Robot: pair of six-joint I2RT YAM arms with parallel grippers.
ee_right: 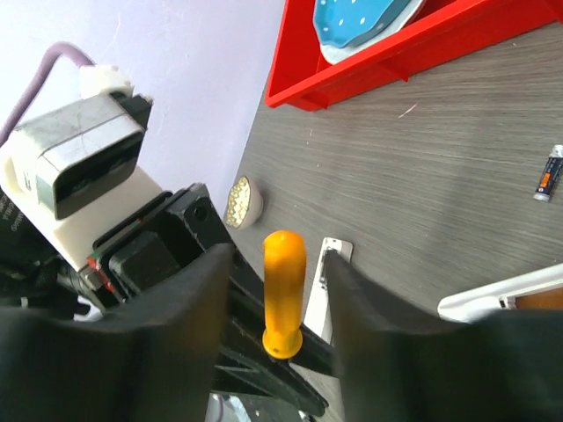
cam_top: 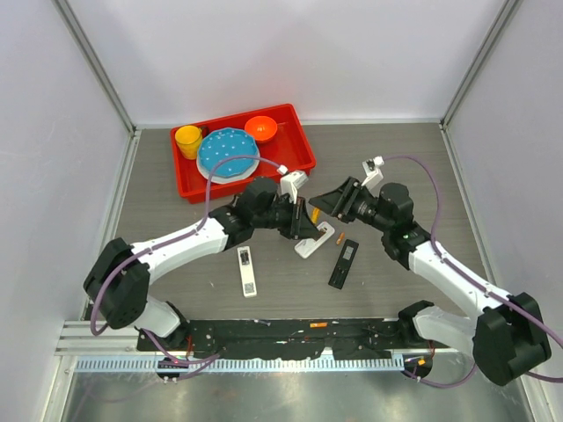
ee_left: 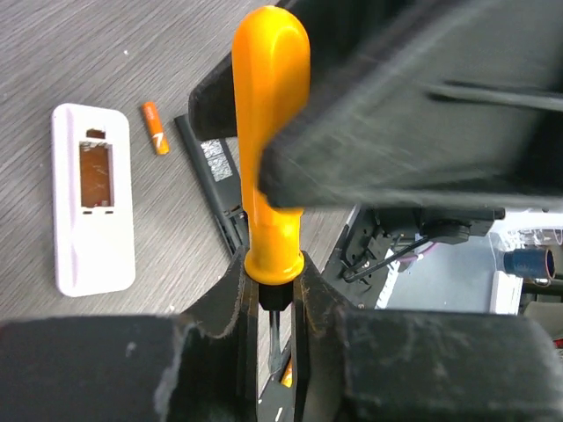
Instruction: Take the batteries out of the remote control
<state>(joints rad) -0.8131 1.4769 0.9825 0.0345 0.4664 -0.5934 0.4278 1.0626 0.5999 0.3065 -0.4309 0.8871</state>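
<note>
My left gripper (cam_top: 303, 220) is shut on the neck of an orange-handled screwdriver (ee_left: 268, 132), whose blade points down between the fingers. My right gripper (cam_top: 332, 204) is open, with its fingers on either side of the orange handle (ee_right: 283, 290) and not touching it. A white remote (ee_left: 92, 198) lies face down with its compartment open; I see no cell in it. One orange battery (ee_left: 156, 127) lies loose beside it, seen from above (cam_top: 339, 237). A dark and orange battery (ee_right: 547, 173) lies on the table. A bit of orange shows under the blade tip (ee_left: 283, 376).
A black remote piece (cam_top: 344, 263) lies to the right of the white remote (cam_top: 314, 239). A white oblong piece (cam_top: 247, 271) lies to the front left. A red tray (cam_top: 303, 141) at the back holds a yellow cup, a blue plate and an orange bowl.
</note>
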